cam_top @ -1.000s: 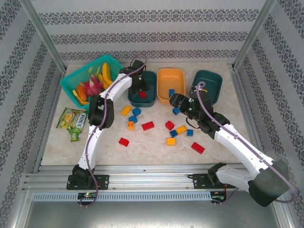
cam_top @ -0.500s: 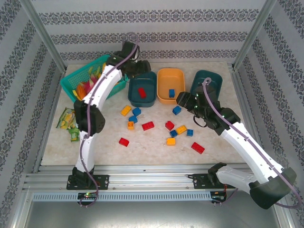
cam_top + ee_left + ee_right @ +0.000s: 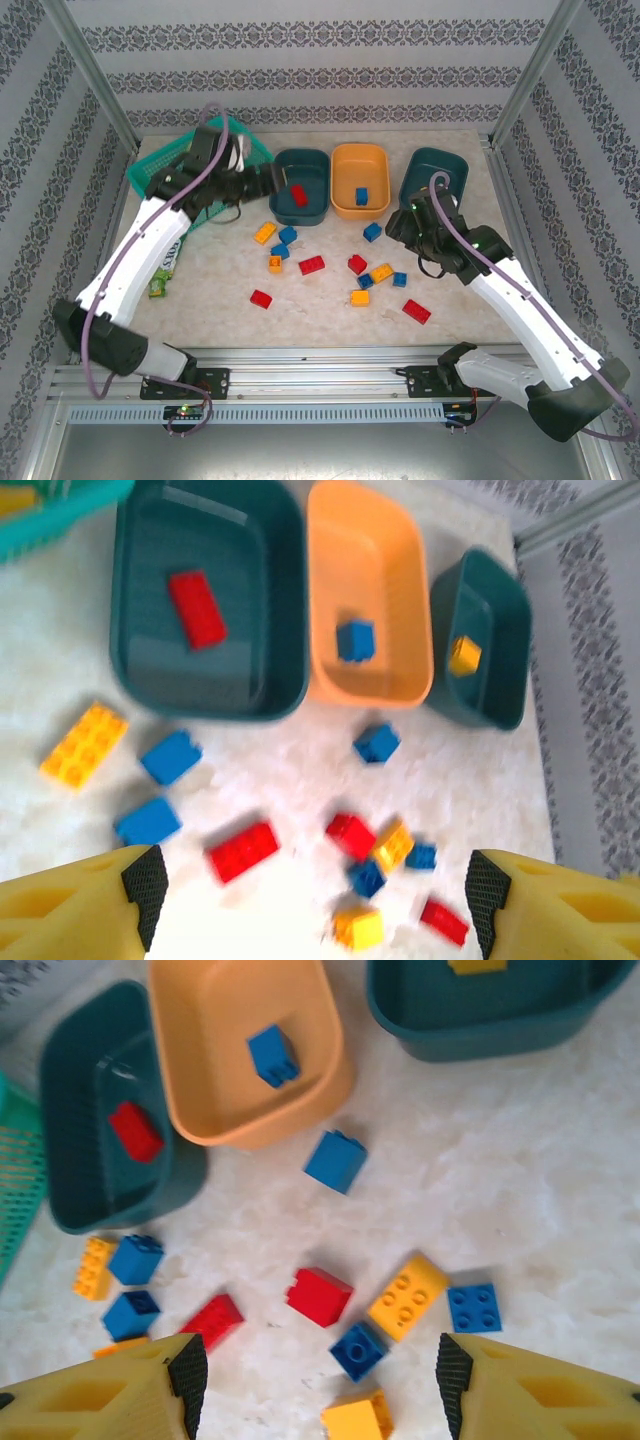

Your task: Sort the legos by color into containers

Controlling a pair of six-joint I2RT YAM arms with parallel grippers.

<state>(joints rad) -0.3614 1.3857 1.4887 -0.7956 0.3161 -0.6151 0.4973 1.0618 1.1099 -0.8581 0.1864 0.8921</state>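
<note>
Left wrist and right wrist views: your left end effector (image 3: pixel 315 880) and right end effector (image 3: pixel 320 1370) are spread wide, empty.
Red lego (image 3: pixel 197 608) sits in a teal tub (image 3: pixel 292 580), blue lego (image 3: pixel 355 640) in the orange tub (image 3: pixel 400 580); other legos (image 3: pixel 242 850) lie on the tabletop (image 3: pixel 300 770).

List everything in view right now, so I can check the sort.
left dark teal plastic tub: one, far side, holds one red brick
orange plastic tub: one, middle, holds one blue brick
right dark teal plastic tub: one, holds one yellow brick
loose red studded bricks: four, on the pale marbled table in front of the tubs
loose blue studded bricks: five, same spread
loose yellow-orange studded bricks: four, same spread
teal lattice basket: one, far left, partly behind the left arm
green snack packet: one, left edge, partly under that arm
left fingers: two, yellow, apart, nothing between
right fingers: two, yellow, apart, nothing between
</note>
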